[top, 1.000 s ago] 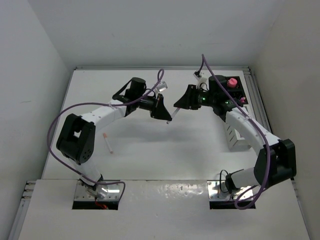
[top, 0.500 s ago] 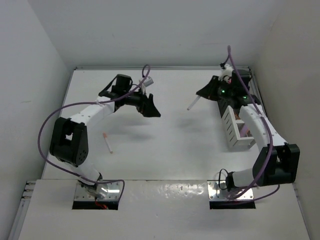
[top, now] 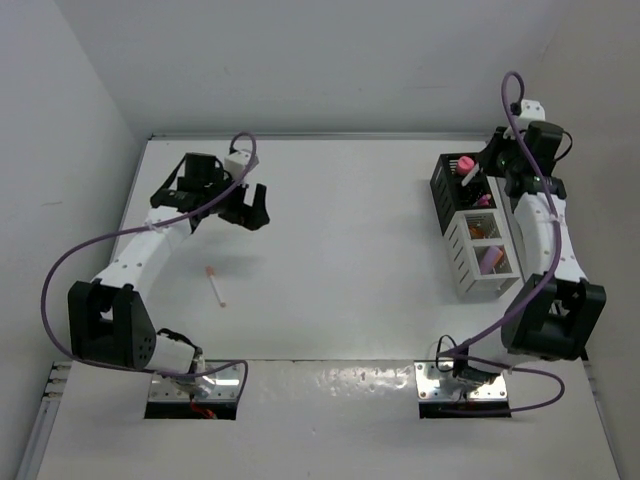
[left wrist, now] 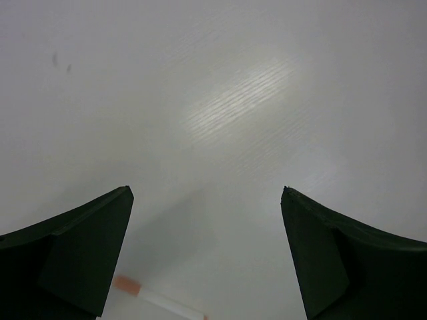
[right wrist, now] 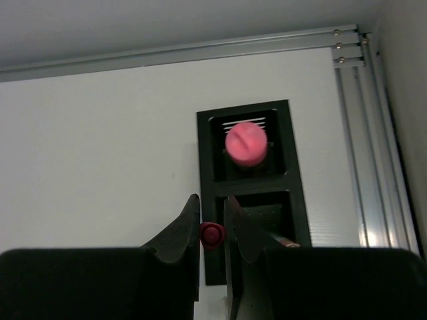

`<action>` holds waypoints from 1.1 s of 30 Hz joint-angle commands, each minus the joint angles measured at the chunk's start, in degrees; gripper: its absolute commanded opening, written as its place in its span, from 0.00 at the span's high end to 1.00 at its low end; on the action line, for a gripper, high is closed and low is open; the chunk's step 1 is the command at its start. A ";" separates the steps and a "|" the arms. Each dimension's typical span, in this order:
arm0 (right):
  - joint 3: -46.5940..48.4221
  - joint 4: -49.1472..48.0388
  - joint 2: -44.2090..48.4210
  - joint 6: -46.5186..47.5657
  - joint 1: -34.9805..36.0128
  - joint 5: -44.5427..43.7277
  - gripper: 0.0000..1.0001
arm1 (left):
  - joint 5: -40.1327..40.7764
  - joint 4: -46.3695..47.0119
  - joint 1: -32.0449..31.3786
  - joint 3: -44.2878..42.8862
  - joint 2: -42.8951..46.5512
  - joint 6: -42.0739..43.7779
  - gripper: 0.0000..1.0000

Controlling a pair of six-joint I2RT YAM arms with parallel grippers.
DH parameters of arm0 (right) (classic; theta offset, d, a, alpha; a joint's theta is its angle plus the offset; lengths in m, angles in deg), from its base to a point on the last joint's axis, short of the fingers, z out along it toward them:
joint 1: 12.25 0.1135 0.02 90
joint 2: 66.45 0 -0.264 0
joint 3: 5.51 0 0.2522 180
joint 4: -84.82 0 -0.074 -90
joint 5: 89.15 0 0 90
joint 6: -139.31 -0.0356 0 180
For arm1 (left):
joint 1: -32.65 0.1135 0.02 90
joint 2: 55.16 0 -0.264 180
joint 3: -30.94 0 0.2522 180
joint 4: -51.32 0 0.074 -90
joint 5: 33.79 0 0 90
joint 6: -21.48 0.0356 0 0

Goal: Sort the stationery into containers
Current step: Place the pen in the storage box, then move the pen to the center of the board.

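**A:** Right gripper (right wrist: 212, 217)?
**B:** Fingers pinched shut on a pen (right wrist: 212, 235), red tip showing, at the left rim of the holder's (right wrist: 203, 173) near cell. The far cell, at 12 o'clock, has a pink piece (right wrist: 246, 143).
**A:** Rack?
**B:** The rack (top: 460, 265) sits at the holder's 6 o'clock, with orange and lilac in separate cells.
**A:** Left gripper (left wrist: 207, 193)?
**B:** Spread wide, holding nothing. A loose pen (left wrist: 160, 301) lies on the table (left wrist: 233, 100) at its 6 o'clock.

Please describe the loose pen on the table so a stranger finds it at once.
On the left half of the white table, nearer the arm bases than the open left gripper, lies a thin white pen. Unlike the pieces in the black holder and white rack, it is loose, with an orange-pink tip.
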 commanded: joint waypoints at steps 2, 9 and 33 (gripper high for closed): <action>4.64 -3.36 -3.98 3.16 -0.85 -6.39 1.00 | 7.83 -1.93 3.89 2.52 3.12 0.90 0.00; 5.35 -0.90 -6.80 6.24 -0.33 -10.61 1.00 | 10.11 -8.26 9.33 2.95 1.54 -0.31 0.00; 5.79 6.22 -3.99 0.79 0.20 -6.22 0.49 | 17.24 -5.19 15.85 17.63 -5.49 -18.86 0.37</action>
